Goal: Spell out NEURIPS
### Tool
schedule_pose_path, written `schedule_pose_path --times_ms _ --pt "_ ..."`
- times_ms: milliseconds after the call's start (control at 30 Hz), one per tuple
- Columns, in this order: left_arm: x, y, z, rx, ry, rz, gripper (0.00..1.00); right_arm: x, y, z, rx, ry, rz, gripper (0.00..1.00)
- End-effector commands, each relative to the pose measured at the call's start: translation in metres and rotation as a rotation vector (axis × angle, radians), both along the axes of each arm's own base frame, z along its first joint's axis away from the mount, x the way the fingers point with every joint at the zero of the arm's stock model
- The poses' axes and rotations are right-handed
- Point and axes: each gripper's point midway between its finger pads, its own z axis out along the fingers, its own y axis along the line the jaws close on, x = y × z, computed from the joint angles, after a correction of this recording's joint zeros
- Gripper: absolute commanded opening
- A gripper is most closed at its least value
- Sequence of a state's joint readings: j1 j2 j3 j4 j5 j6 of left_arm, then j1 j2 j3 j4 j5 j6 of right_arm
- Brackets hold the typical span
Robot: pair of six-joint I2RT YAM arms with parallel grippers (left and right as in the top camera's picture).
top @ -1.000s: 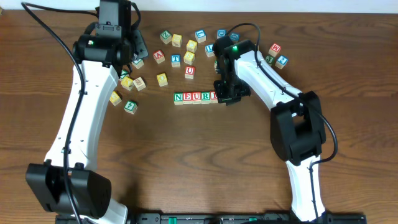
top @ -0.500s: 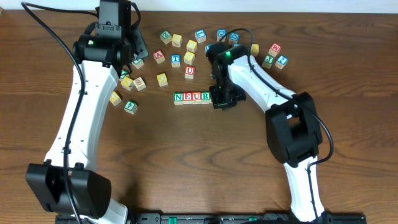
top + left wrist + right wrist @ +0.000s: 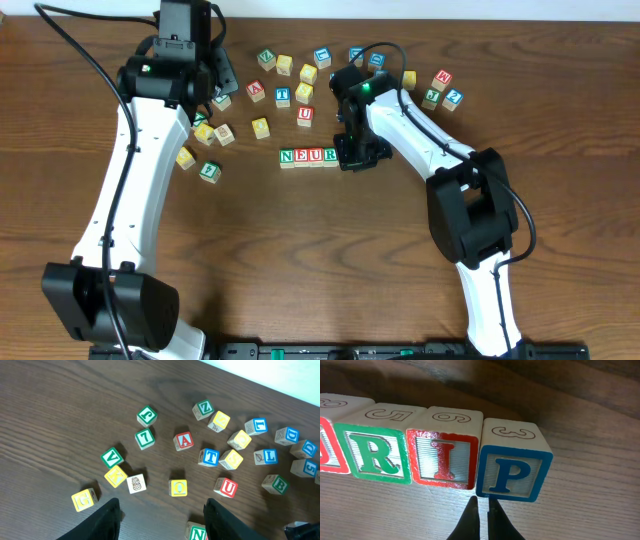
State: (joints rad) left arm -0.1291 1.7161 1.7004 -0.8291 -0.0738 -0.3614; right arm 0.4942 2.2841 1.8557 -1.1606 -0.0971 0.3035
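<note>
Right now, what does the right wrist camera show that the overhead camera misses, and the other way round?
Only the right wrist view: the red-bordered wooden I cube and blue-bordered wooden P cube side by side, with the right gripper shut just in front. Only the overhead view: the green-bordered wooden N cube starting the row, scattered loose cubes, and the white left arm. Both: the green-bordered wooden R cube on the brown wooden table.

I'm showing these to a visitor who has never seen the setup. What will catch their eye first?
The row of letter cubes mid-table, reading N-E-U-R from overhead. The right wrist view shows it going on to a red I and a blue P, with the shut right gripper just in front of their seam. Next comes the scatter of loose cubes at the table's far side, with the open left gripper above it.
</note>
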Motion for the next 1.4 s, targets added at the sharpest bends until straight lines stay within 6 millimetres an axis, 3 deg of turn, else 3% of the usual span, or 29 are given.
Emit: schedule_pose_path --times_ms 0,733,833,933,1133,1233,1367 --pt "0.002 0.000 -0.002 0.007 0.004 -0.010 0.53 0.000 -0.001 -0.001 -0.006 -0.002 -0.009 0.03" --pt "0.002 0.000 -0.002 0.007 0.004 -0.010 0.53 0.005 0.003 0.004 0.007 -0.026 0.002 0.01" --pt "0.002 0.000 -0.002 0.007 0.004 -0.010 0.53 0.010 0.005 0.026 0.039 -0.056 0.010 0.01" --pt "0.002 0.000 -0.002 0.006 0.004 -0.010 0.53 0.026 0.003 0.065 0.083 -0.147 0.000 0.03" --pt "0.001 0.000 -0.002 0.007 0.005 -0.010 0.53 0.070 -0.020 0.149 0.153 -0.397 -0.079 0.21" --pt "0.001 0.000 -0.002 0.007 0.008 -0.010 0.53 0.090 -0.034 0.170 0.177 -0.488 -0.146 0.31" --pt "0.001 0.000 -0.002 0.007 0.008 -0.010 0.53 0.105 -0.042 0.175 0.199 -0.527 -0.189 0.37"
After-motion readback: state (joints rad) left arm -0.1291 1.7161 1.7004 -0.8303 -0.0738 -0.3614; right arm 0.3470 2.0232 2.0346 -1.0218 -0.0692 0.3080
